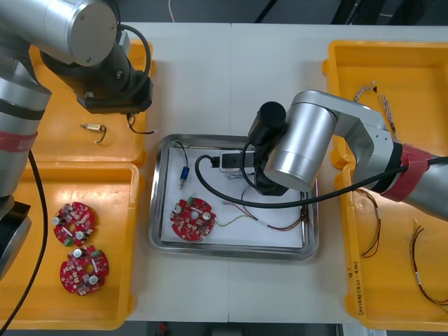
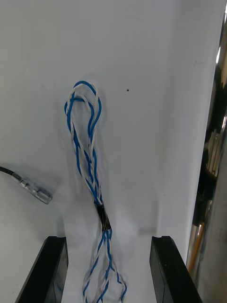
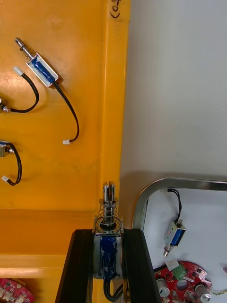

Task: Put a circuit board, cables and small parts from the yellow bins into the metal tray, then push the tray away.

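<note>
Left wrist view puts your left gripper (image 3: pixel 109 234) clenched around a small metal part (image 3: pixel 108 222). It grips the part's blue body, and the sprung plunger pokes out past the fingertips. The gripper is above the inner wall of the far-left yellow bin (image 3: pixel 56 142), near the far-left corner of the metal tray (image 3: pixel 142 203). Treat that part as rigid, dense for its size and smooth-sided. The body is the right place to hold it, since the spring and plunger could slide or bend, and its thin black lead may snag on the bin wall as you cross. In the tray lie a circuit board (image 1: pixel 191 217), a second small metal part (image 1: pixel 184 175) and a red and yellow cable (image 1: pixel 280 225). Your right gripper (image 2: pixel 109 241) hangs low over the tray's white floor, fingers spread and holding nothing. The blue and white cable (image 2: pixel 87 163) lies limp between them, beside a black cable (image 2: pixel 7 171) ending in a clear plug. Light and floppy, it should lie where dropped.
</note>
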### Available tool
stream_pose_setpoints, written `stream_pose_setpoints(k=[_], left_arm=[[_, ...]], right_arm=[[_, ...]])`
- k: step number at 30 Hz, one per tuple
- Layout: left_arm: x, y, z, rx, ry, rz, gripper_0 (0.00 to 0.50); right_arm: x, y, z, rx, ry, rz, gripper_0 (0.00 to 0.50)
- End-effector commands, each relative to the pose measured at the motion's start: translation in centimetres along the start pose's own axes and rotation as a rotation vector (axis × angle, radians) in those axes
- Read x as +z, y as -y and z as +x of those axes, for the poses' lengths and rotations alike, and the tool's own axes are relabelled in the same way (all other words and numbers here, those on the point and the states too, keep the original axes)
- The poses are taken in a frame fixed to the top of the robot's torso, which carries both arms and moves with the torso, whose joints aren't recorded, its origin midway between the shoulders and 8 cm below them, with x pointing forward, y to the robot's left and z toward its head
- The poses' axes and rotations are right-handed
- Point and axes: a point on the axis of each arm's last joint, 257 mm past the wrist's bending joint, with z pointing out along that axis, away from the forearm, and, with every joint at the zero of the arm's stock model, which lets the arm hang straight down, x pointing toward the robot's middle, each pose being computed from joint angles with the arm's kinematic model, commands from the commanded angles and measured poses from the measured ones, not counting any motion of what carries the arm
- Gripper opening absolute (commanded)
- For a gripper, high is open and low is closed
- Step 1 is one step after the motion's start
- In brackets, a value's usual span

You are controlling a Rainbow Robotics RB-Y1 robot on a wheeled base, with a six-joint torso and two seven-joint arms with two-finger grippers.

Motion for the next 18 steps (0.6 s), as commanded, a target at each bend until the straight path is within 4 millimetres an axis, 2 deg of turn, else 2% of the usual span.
stream_pose_setpoints(k=[1,6,18], left_arm=[[-0.5,1.2,0.2,0.001,0.014,0.020,0.004],[-0.5,1.2,0.2,0.001,0.014,0.020,0.003],[-0.5,1.2,0.2,0.001,0.014,0.020,0.003]], right_arm=[[-2.0,1.6,-1.9,-0.025,0.025,0.027,0.500],[-3.6,1.3,-1.6,-0.011,0.009,-0.004,0.500],[-9.3,1.4,-0.7,0.060,-0.034,-0.061,0.500]])
